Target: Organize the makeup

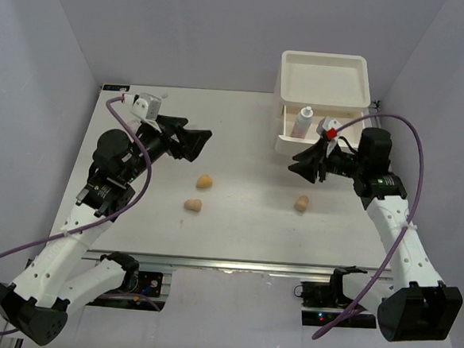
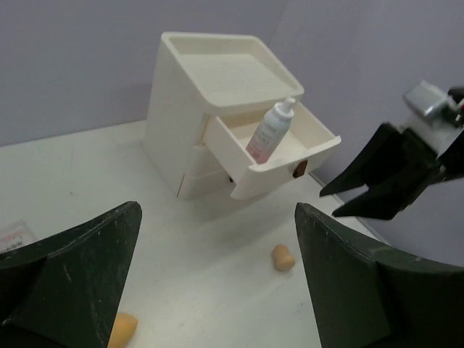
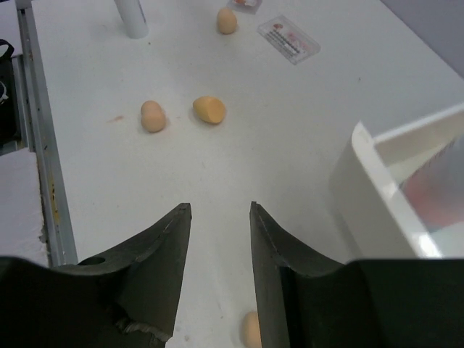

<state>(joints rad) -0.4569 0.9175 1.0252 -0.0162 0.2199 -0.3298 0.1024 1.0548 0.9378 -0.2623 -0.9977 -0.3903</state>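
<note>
Makeup: one piece stowed, the remainder loose.

Bottle stood upright in the open drawer of the drawer unit, far right. Four sponges lay on the table, two close together left of centre, one further right and one by the packets. Packets lay flat at the far left, unfiled. Left gripper hovered spread wide and empty, just beyond the sponge pair. Right gripper, its jaws narrowly parted and empty, hung beside the drawer above the lone sponge. Progress judged early, with sponges and packets still to be put away.
</note>
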